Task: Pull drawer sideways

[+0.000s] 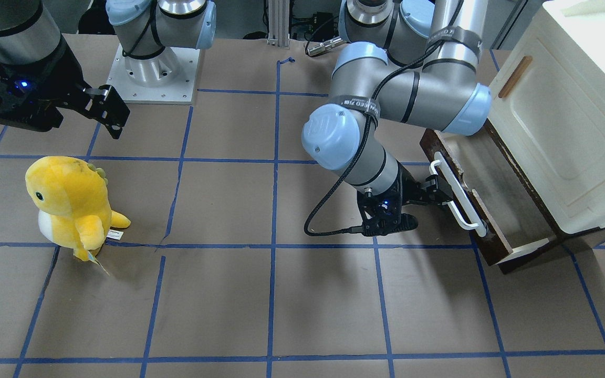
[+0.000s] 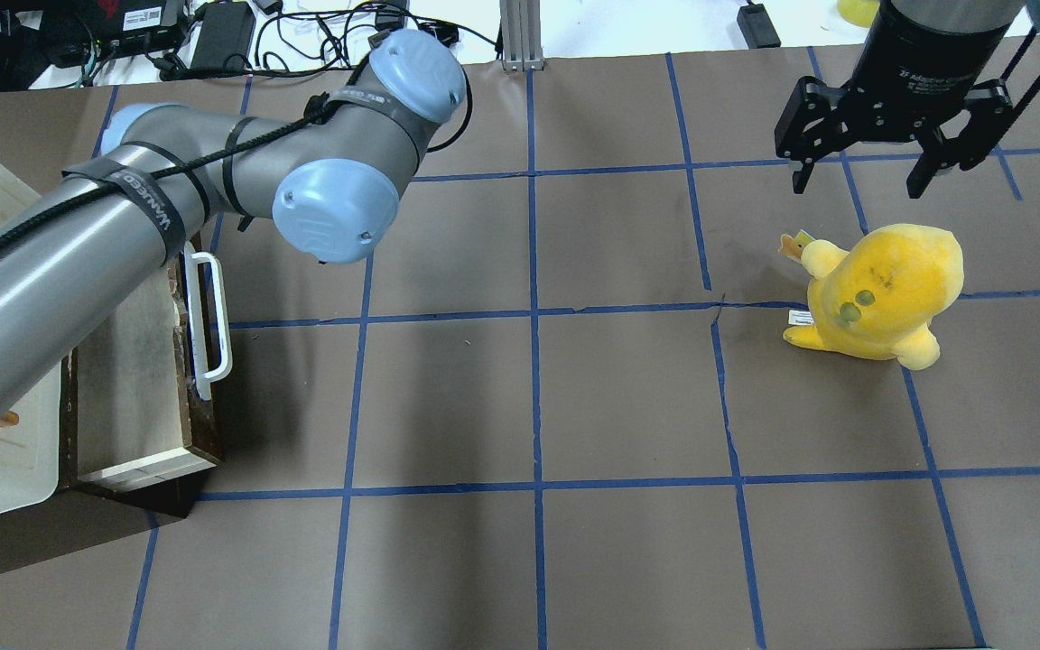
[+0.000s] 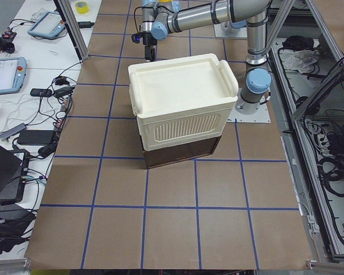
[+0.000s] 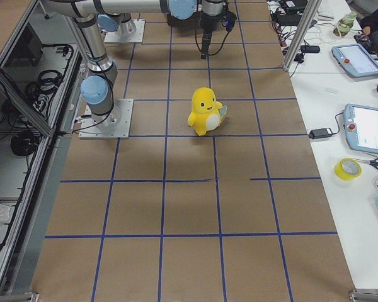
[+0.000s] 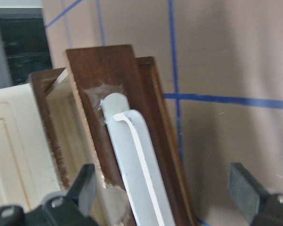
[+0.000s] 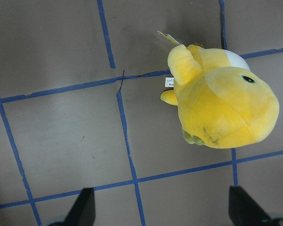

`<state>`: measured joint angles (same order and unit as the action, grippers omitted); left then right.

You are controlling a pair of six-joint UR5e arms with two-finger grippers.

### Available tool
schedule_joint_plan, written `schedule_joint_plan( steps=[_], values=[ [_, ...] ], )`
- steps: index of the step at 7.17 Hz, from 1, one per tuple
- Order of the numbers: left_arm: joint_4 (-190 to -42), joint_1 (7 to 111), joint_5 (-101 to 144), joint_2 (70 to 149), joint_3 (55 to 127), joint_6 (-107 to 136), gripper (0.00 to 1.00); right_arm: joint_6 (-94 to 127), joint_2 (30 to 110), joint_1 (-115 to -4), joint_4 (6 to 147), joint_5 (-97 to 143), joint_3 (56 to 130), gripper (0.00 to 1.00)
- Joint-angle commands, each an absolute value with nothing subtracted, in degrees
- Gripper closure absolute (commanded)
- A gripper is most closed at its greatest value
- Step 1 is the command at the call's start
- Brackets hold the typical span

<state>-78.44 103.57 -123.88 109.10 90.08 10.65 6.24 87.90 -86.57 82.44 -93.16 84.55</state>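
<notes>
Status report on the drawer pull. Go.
Left gripper open, straddling white handle, not clamped. Drawer partly out of cabinet. Right gripper open, hovering by yellow plush, far from drawer.

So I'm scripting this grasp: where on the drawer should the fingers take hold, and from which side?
The white bar handle, near its middle. It stands proud of the drawer front, leaving a gap behind it. Come head-on, square to the front, fingers straddling the bar across its width, as the open left gripper is posed.
</notes>
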Motion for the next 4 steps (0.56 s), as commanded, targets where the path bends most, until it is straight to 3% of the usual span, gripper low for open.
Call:
schedule_joint_plan(
  steps=[1, 4],
  values=[
    [-77.70, 99.78, -106.76, 102.34, 86.23, 4.51, 0.00, 6.24, 87.89, -86.57, 82.44, -93.16, 84.55, 0.00],
    [-82.06, 89.04, -91.24, 93.37, 87.36, -0.60, 0.00, 6.24, 87.89, -86.57, 82.44, -93.16, 84.55, 0.00]
  ],
)
